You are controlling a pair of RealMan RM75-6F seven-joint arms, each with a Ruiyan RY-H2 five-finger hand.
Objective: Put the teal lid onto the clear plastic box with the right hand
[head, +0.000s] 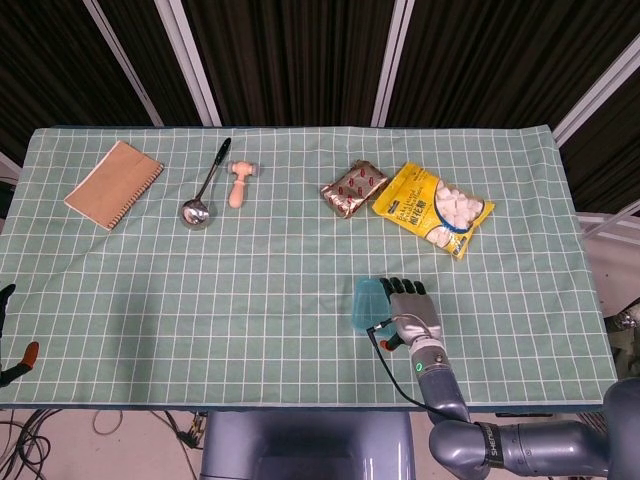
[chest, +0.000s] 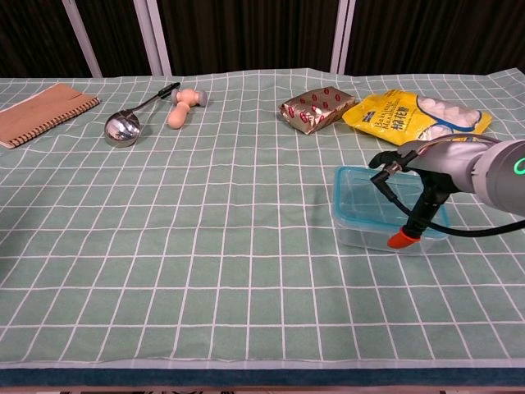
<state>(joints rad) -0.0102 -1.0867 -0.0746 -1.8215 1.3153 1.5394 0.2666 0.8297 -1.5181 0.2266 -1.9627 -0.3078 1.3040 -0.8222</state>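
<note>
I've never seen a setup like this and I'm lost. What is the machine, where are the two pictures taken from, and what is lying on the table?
It is a two-armed robot with finger hands, steered by a person. One picture looks down from its head, the other forward from its chest. Its right hand rests over the clear plastic box, which has the teal lid on it. Only a bit of the left hand shows at the table edge. On the checked cloth lie a notebook, a ladle, a small wooden mallet, a foil packet and a yellow snack bag.

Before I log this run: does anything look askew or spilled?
Nothing stands out. The lid sits level on the box under the right hand; nothing is spilled on the cloth.
</note>
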